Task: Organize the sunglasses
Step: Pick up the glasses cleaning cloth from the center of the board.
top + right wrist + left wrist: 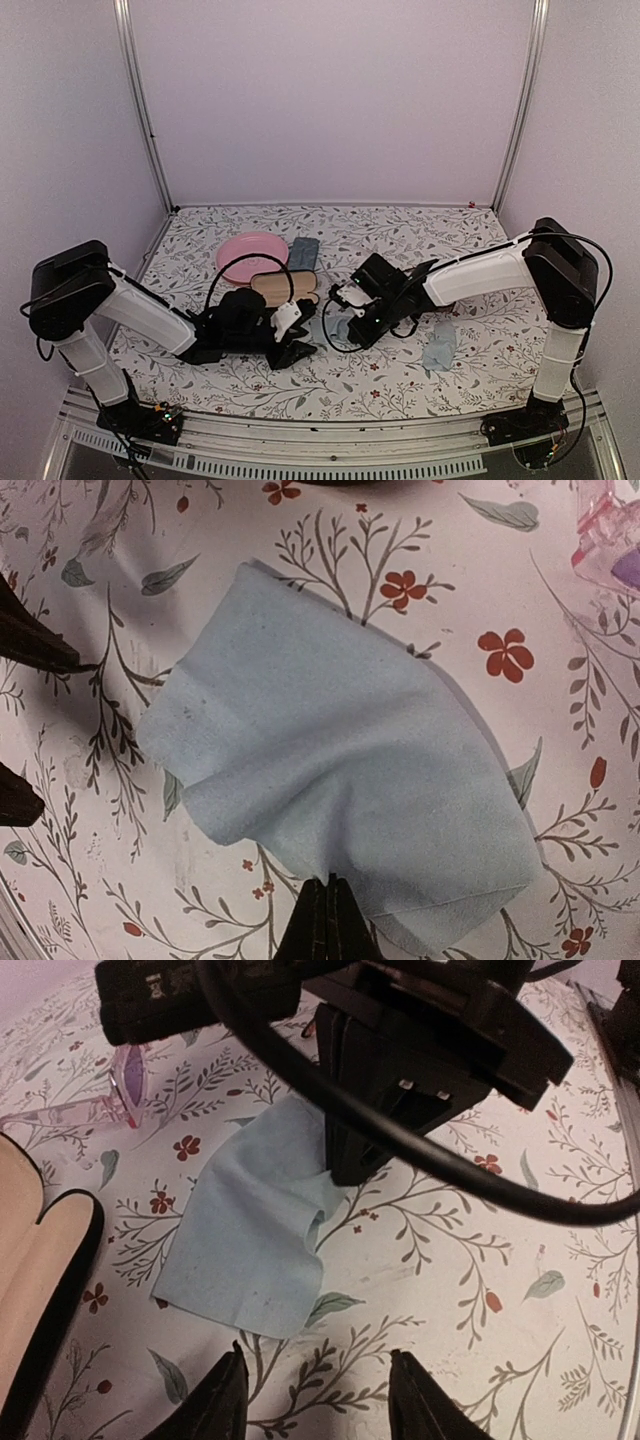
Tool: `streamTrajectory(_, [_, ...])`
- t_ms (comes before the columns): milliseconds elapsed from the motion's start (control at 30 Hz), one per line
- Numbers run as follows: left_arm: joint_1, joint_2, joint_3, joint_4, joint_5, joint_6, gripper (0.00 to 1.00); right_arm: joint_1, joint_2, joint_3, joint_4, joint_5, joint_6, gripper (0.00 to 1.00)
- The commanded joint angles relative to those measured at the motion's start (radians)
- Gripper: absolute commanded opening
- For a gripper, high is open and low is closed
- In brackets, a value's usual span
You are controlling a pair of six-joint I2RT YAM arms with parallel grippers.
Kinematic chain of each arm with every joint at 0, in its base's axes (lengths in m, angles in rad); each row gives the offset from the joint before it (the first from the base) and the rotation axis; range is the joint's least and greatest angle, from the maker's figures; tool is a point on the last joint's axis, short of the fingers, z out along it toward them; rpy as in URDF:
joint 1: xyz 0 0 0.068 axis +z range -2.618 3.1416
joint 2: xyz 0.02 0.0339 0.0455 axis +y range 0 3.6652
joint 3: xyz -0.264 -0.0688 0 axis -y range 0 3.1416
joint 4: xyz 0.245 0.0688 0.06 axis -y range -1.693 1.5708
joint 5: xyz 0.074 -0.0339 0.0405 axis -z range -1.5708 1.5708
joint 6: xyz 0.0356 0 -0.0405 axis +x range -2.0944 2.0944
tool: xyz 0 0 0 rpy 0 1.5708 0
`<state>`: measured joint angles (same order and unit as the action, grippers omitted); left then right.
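A pair of sunglasses (124, 1088) with a pale translucent pink frame lies on the floral table; one corner of it also shows in the right wrist view, sunglasses (604, 528). Close to it is a light blue cloth (340, 750), spread on the table. My right gripper (330, 905) is shut on the cloth's near edge, which puckers up at the fingertips. It appears as a black right gripper (338, 1172) on the cloth (250, 1240) in the left wrist view. My left gripper (316, 1362) is open and empty, low over the table just short of the cloth's other end.
An open black case (45, 1280) with beige lining lies left of the cloth. A pink plate (252, 255) and a grey-blue case (303, 252) sit farther back. A second blue cloth (438, 348) lies to the right. A black cable (400, 1150) crosses the left wrist view.
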<state>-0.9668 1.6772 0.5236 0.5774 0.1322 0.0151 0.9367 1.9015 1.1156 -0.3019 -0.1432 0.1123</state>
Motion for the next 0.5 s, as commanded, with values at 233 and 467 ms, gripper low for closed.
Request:
streamTrajectory(233, [0.021, 0.101, 0.106, -0.042, 0.065, 0.06, 0.41, 0.001, -0.064, -0.037, 0.026, -0.052, 0.019, 0.0])
streamTrajectory(467, [0.029, 0.137, 0.136, -0.072, 0.078, 0.08, 0.34, -0.025, -0.092, -0.054, 0.042, -0.101, 0.033, 0.0])
